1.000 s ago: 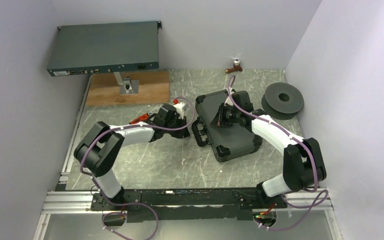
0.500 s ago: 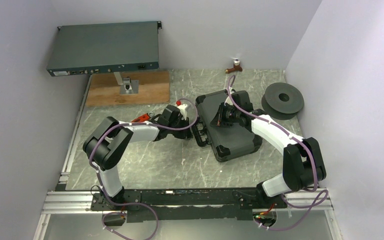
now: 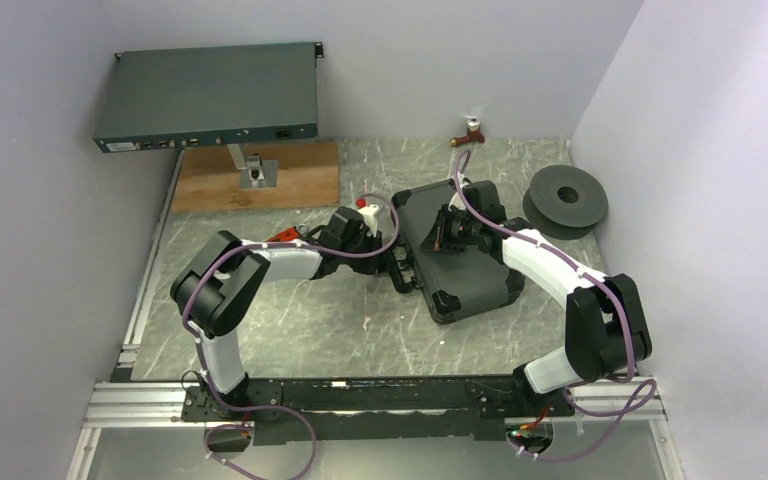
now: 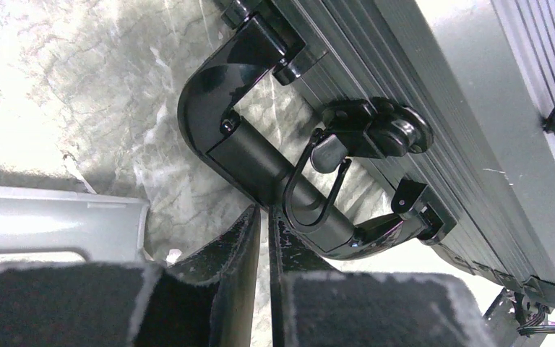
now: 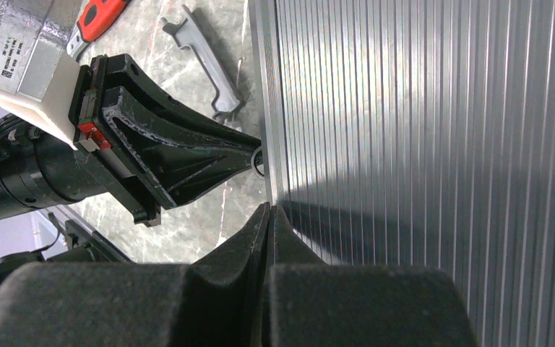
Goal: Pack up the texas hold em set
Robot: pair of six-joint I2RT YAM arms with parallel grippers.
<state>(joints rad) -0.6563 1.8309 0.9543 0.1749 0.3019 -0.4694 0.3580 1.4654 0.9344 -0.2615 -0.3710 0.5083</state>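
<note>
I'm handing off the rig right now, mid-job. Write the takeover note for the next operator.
Left gripper: shut, empty, tips beside the handle of the case.
Right gripper: shut, empty, tips at the edge of the ribbed lid.
Case: flat on the table, lid down.
Done: lid closed.
Left: the latch by the handle looks unfastened, its wire loop hanging loose; fasten it. Other latches not visible.

The poker case (image 3: 472, 282) is a dark grey, ribbed metal box with black corner guards, lying flat and closed on the table (image 3: 340, 322), turned at a slant right of centre. Its black carry handle (image 4: 240, 155) sits on the left-facing edge. Beside the handle is a round black latch (image 4: 377, 130), whose wire loop (image 4: 316, 196) lies across it.
</note>
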